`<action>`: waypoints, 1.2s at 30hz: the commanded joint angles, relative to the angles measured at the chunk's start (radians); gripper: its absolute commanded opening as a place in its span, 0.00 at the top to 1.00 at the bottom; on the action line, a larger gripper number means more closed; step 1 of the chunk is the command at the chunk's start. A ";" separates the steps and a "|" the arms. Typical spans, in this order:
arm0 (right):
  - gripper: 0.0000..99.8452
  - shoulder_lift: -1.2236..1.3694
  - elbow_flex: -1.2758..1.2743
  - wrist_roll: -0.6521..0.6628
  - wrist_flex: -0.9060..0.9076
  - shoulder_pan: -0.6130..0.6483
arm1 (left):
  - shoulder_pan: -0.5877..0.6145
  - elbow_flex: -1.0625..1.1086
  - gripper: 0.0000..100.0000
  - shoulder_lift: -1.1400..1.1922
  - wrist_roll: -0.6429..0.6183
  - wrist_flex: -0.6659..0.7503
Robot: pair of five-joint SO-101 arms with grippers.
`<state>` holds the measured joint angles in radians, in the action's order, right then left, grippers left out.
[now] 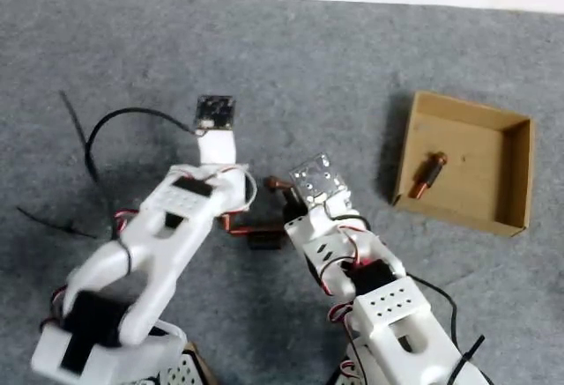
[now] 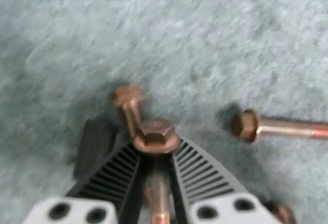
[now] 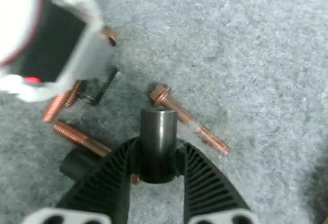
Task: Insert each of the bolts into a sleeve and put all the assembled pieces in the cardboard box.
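Left wrist view: bolt (image 2: 155, 134) pinched in left gripper (image 2: 155, 146), jaws narrow on the shank, hex head out past the tips, other end back toward the wrist. Just beyond, second bolt (image 2: 128, 105) lying on the carpet (image 2: 205, 39). Well apart, third bolt (image 2: 281, 127) flat on its side. Close beside one jaw, a dark sleeve (image 2: 95, 143).

Right wrist view: right gripper (image 3: 158, 149) closed round a sleeve (image 3: 159, 131), open bore facing away from the wrist. Just ahead on the carpet, a loose bolt (image 3: 187, 119). Near the jaws, a further bolt (image 3: 79, 138) and a spare sleeve (image 3: 77, 165).

High view: cardboard box (image 1: 518, 173) well apart from both arms, one assembled piece (image 1: 427, 175) lying inside.

Step in hand, by judgement: mating held bolt with held sleeve. Task not far along, with several pieces loose. Next move: shank and bore onto one axis, then a straight push. Possible snag: head leading rather than thread, so likely a turn or regrasp first.

Materials:
- Bolts: copper-coloured metal, flanged hex heads, shanks smooth near the head and threaded toward the tip.
- Sleeves: dark, smooth, hollow cylinders, faintly shiny.
- Carpet: grey, felt-like, fuzzy.
- Box: plain brown card, shallow, open-topped.
- Jaws: black ribbed plastic.
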<state>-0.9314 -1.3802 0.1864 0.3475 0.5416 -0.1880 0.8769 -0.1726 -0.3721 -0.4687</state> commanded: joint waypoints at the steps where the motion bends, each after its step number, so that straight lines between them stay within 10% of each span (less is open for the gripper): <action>1: 1.00 -0.025 0.008 0.005 -0.028 -0.013 | 0.044 0.122 0.99 -0.254 0.003 -0.002; 16: 1.00 -0.025 0.008 0.005 -0.028 -0.013 | 0.074 0.679 0.99 -0.878 -0.003 0.529; 30: 1.00 -0.030 -0.168 0.003 -0.415 0.087 | 0.117 0.828 0.99 -1.345 -0.310 0.517; 36: 1.00 -0.030 -0.255 0.005 -0.576 0.183 | 0.157 0.823 0.99 -1.570 -0.416 0.305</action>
<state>-0.9375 -1.6333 0.1864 -0.1435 0.7027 -0.0468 1.6794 -1.5965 -0.7234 -0.0499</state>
